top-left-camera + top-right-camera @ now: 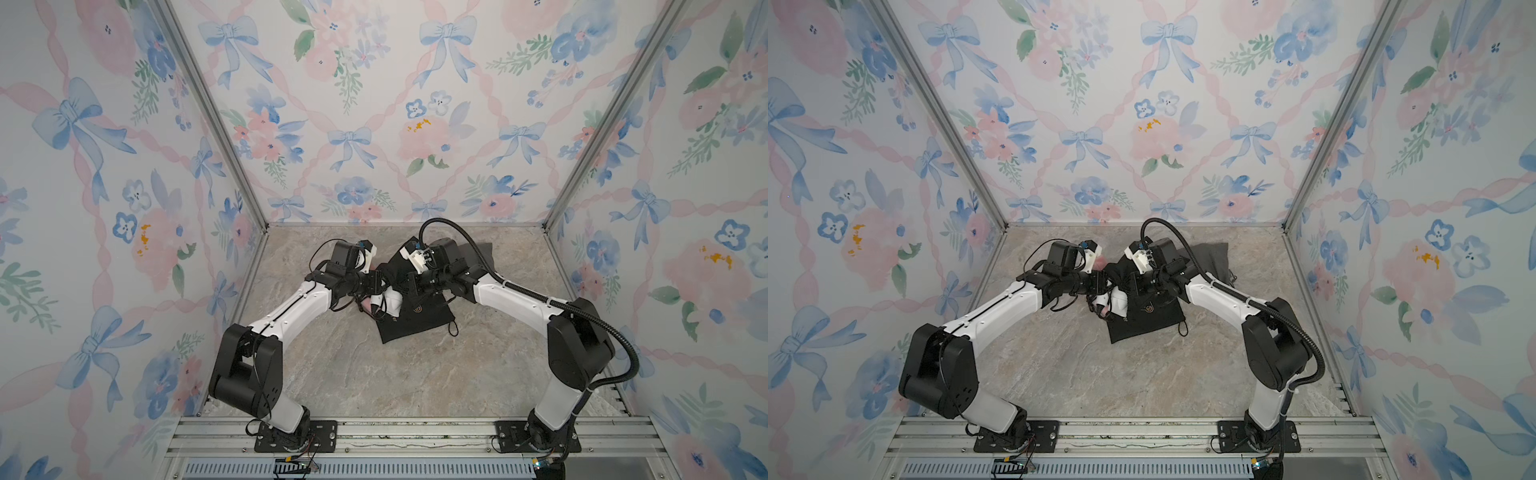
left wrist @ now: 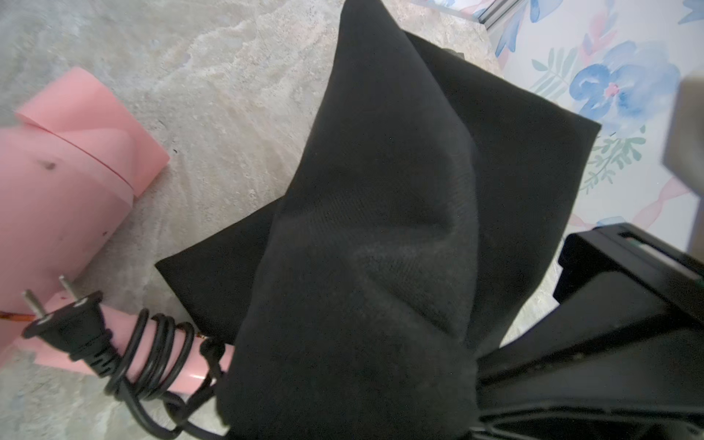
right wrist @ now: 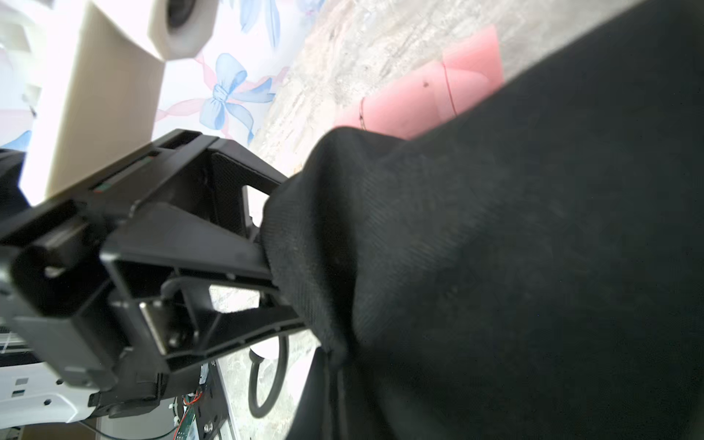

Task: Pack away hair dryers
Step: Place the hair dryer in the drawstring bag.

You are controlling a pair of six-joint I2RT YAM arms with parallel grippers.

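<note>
Mid-table, left hand (image 3: 272, 251) and right hand (image 1: 409, 284) clamp black pouch (image 2: 381, 228), pink dryer (image 2: 57, 183) alongside.

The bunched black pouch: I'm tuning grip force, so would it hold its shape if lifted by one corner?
Probably not: the bunched black pouch drapes in soft folds, so it would likely sag. Its thin cloth suggests little weight. The matte weave looks grippy, so slipping seems unlikely.

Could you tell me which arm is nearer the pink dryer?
Left. The left arm crosses over the pink dryer; the right arm sits across the black pouch from it.
</note>
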